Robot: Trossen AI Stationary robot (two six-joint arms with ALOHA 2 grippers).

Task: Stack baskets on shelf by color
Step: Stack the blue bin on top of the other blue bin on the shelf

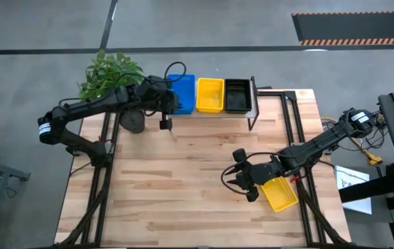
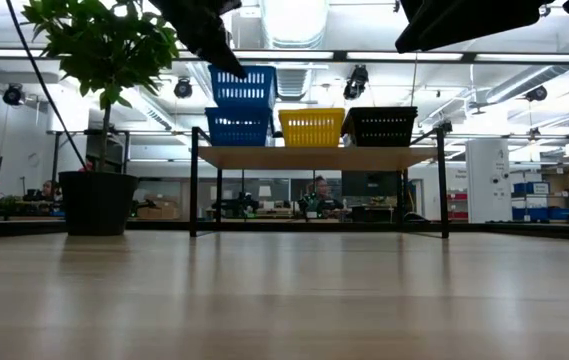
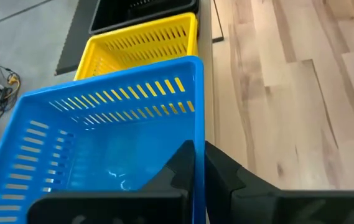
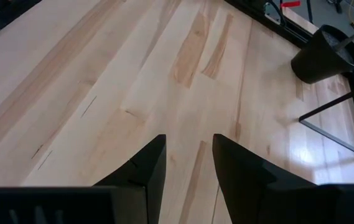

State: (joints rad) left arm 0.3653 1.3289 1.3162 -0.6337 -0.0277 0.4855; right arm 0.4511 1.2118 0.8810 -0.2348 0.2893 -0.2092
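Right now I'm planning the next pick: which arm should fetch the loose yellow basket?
Right. Its hand hovers open beside the loose yellow basket on the table, while the left hand is shut on the blue basket at the shelf.

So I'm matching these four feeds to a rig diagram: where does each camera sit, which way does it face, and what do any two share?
High view: above the table, looking straight down; both arms, left gripper, right gripper by a loose yellow basket.
Low view: at tabletop height, level toward the shelf; arm parts hang from above.
Left wrist view: on the left arm, fingers pinching the blue basket wall.
Right wrist view: on the right arm, facing bare tabletop and plant pot; fingers apart.
Shared: high, low and left wrist views show the blue basket.
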